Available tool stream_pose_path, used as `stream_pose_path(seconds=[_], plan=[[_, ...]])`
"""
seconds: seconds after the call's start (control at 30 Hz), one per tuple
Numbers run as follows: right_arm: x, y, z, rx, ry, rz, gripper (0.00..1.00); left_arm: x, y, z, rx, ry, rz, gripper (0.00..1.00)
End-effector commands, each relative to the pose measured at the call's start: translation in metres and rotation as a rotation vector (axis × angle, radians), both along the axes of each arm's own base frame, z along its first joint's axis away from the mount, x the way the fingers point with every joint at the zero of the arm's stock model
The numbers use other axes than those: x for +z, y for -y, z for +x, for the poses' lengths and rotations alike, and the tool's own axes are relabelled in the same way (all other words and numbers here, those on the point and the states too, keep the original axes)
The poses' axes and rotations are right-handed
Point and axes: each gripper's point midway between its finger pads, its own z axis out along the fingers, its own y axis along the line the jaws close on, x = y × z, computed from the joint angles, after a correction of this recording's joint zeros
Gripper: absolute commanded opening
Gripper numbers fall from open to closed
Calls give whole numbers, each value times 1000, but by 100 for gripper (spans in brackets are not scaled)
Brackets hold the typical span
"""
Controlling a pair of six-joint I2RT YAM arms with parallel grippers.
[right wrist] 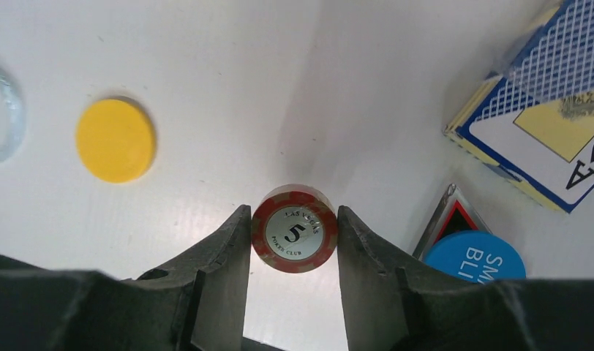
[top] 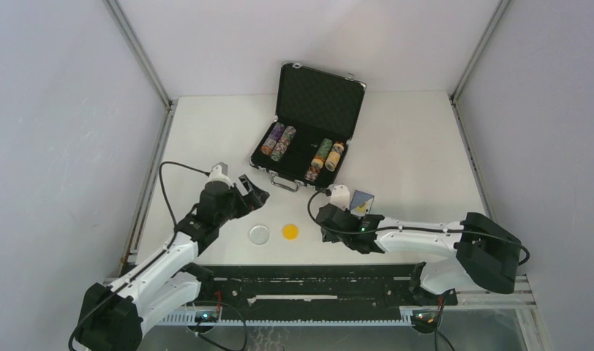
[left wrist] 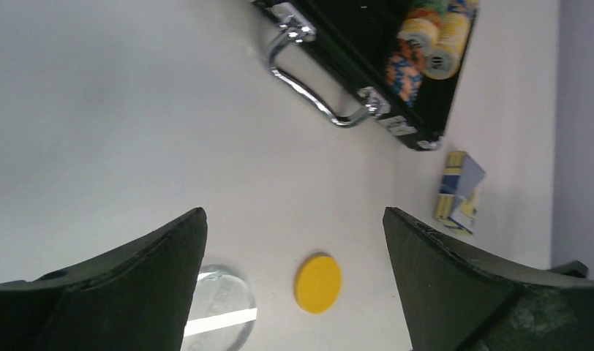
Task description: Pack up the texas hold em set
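Toward the back of the surface (top: 411, 146), the briefcase (top: 320, 99) sits open with its lid upright and its handle (top: 283, 183) on the near side. Five chip rolls (top: 278, 141) lie in the base, two at the left and three at the right, with a bare slot between the groups.

Right tool (right wrist: 294, 216) is just in front of the briefcase's near right corner, pinching a red chip (right wrist: 294, 228) between both fingers. The printed face, "5 / Las Vegas Poker Club", is toward the wrist camera. Can't tell if it's a single chip or a short stack, or if it's lifted or touching the surface.

Card deck (top: 361, 202) lies in front of the briefcase's right end, just beside the right tool. It's blue-backed, with a flap or card sticking up at an angle. Blue token (right wrist: 475, 257) lies near the deck, on the side away from the briefcase. A small red-and-black piece with a shiny edge sits against it; identity unclear.

Yellow token (top: 290, 231) lies flat in front of the handle, well apart from the briefcase. Clear token (top: 260, 234) is just left of it, not touching.

Left tool (left wrist: 294, 219) is in front of the briefcase's left end, fingers spread wide with nothing between them. Its wrist view shows both tokens below.
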Motion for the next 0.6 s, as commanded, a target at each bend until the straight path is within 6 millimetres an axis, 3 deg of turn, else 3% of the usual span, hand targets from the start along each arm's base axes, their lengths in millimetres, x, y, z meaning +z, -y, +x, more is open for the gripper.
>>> stream_pose_path(seconds=[0.0, 0.2, 0.37, 0.57], plan=[[32, -18, 14, 62, 84, 99, 37, 46, 26, 8, -120, 161, -124, 94], [50, -25, 17, 170, 187, 78, 36, 71, 62, -5, -312, 229, -269, 91], [65, -31, 17, 288, 293, 54, 34, 62, 94, -17, -477, 134, -355, 87], [88, -43, 4, 458, 387, 83, 34, 54, 128, -37, -661, 35, -415, 84]])
